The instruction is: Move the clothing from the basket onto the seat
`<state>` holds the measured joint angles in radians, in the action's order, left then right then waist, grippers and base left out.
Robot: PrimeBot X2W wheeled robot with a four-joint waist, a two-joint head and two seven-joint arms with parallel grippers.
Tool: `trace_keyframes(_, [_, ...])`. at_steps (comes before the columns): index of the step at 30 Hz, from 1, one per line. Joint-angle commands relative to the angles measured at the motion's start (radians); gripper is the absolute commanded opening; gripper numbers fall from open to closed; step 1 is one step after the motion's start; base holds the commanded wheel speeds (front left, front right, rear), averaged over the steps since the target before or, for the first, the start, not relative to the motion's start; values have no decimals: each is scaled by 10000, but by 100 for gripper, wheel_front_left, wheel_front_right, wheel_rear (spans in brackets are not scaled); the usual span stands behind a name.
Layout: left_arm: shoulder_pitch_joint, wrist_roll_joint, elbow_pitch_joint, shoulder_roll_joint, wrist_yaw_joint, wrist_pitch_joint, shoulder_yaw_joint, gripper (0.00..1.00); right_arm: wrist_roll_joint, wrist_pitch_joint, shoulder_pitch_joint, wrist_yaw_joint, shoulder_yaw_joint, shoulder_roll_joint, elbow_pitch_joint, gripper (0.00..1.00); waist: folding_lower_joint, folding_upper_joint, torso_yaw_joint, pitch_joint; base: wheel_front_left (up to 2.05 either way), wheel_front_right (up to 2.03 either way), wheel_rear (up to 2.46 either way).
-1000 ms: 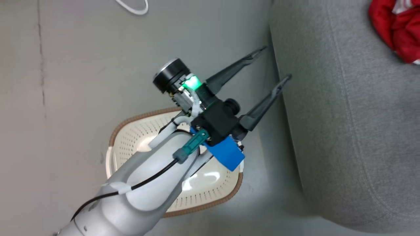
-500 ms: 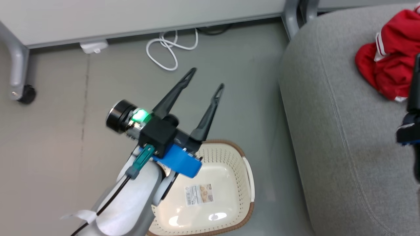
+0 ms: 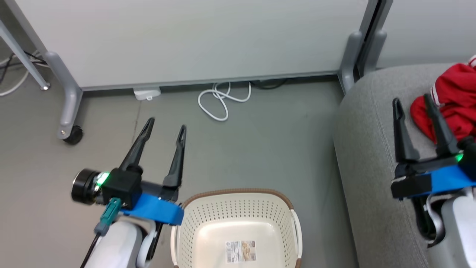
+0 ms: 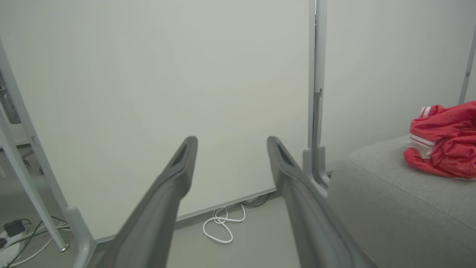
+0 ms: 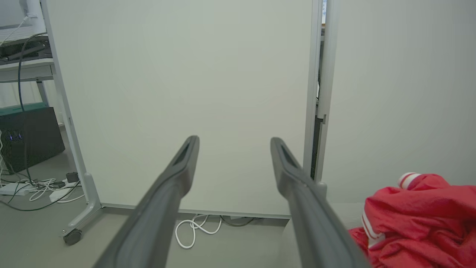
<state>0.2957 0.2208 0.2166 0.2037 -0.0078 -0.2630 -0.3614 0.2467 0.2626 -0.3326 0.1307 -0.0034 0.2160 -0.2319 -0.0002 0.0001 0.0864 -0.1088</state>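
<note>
Head view is showing the basket (image 3: 238, 192) sitting empty on the near floor (image 3: 279, 141), the clothing (image 3: 455, 100) lying on the seat (image 3: 372, 156) at right, and left gripper (image 3: 166, 124) and right gripper (image 3: 411, 99) hovering with jaws parted, holding nothing, so the transfer is looking finished, calling for no further grasp.

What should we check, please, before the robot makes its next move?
1. The basket holds none of the clothing: ok; its visible floor bears just a label.
2. The clothing lies on the seat: ok, in a red heap.
3. Both garments are in that heap: cannot tell.
4. The left gripper is open and empty: ok.
5. The right gripper is open and empty: ok.
</note>
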Motion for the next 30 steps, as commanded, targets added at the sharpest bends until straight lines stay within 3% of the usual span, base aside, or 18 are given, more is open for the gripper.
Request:
trace_keyframes(1, [-231,-28,-49,21,55,-28,132,100,-46,34,253,1,20,-80,74,100,2,-1,-4,109,0,0,0])
trace_keyframes(14, [-2144,-295,-355,-201,129,-26,1629,100,-255,34,2253,1,-93,-841,435,100,2,-1,280,1123,0,0,0])
trace_keyframes(30, [-2957,-742,-436,-619,-202,-26,2264,100,-558,34,3834,1,-295,-1496,1040,100,2,-1,423,1563,0,0,0])
